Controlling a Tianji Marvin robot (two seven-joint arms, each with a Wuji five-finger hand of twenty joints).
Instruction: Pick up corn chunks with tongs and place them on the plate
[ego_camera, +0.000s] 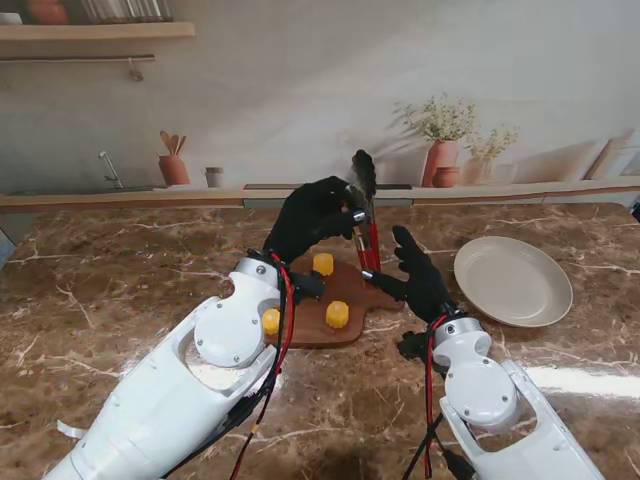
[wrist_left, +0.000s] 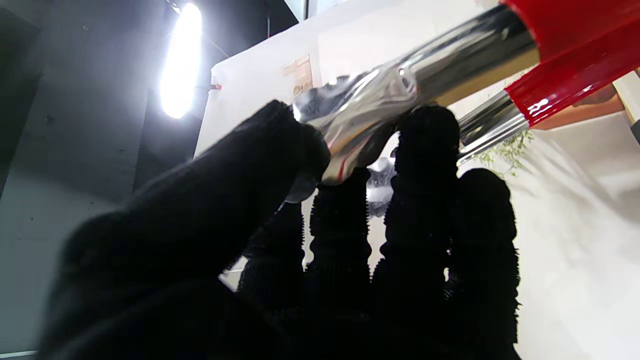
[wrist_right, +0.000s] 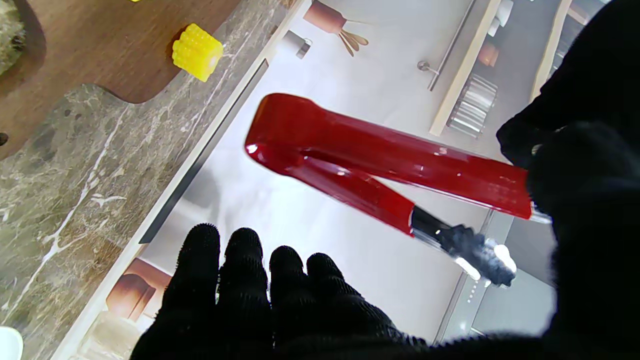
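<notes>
Tongs (ego_camera: 366, 222): red handles, chrome steel mid-section, black tips. Corn chunks: bright yellow w/ bumpy kernel pattern, one at far edge of board (ego_camera: 323, 264), one near its front (ego_camera: 337, 314), one partly behind left arm (ego_camera: 271, 321). Cutting board (ego_camera: 345, 295): dark brown wood. Plate (ego_camera: 513, 281): cream/off-white, plain. Tabletop (ego_camera: 120, 280): brown marble w/ white veining. Both hands black-gloved, left hand (ego_camera: 315, 215), right hand (ego_camera: 420, 280); arms white w/ red and black cables.

Corn chunks (ego_camera: 337, 314) on board (ego_camera: 352, 290); plate (ego_camera: 512, 281) right of board.
</notes>
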